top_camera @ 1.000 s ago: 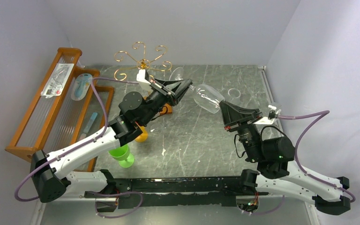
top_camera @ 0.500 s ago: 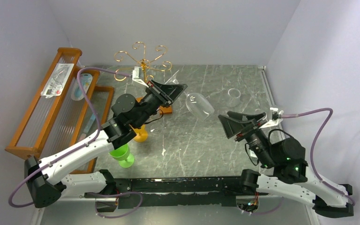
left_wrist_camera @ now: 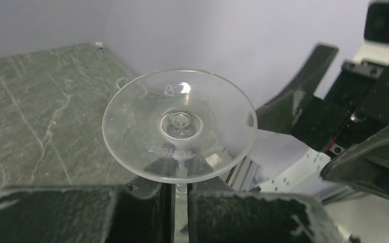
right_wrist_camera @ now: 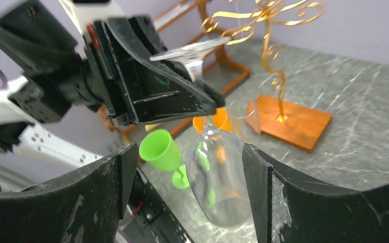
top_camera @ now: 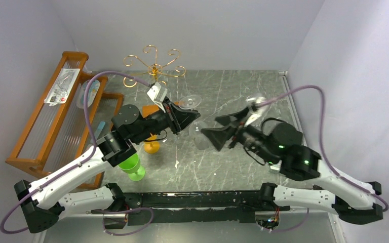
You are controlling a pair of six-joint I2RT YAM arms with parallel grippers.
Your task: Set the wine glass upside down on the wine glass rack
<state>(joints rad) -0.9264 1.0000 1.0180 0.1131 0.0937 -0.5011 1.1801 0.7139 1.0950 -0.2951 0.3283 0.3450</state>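
Observation:
The clear wine glass (top_camera: 198,132) hangs foot up and bowl down, a little tilted, above the table's middle. My left gripper (top_camera: 185,117) is shut on its stem (left_wrist_camera: 181,188), just under the round foot (left_wrist_camera: 180,124). My right gripper (top_camera: 222,127) stands open just right of the glass. In the right wrist view the bowl (right_wrist_camera: 218,177) sits between the spread fingers (right_wrist_camera: 106,197) without touching them. The gold wire wine glass rack (top_camera: 154,66) stands at the back, behind the left gripper, on its wooden base (right_wrist_camera: 294,121).
A green cup (top_camera: 130,166) and an orange cup (top_camera: 152,147) stand on the table under the left arm. A big wooden shelf (top_camera: 55,111) with ribbed panels fills the left side. Walls close the back and right.
My right gripper opened and let go of the bowl, then swung left and lower. My left gripper, still shut on the stem, drew the glass nearer and turned it bowl down.

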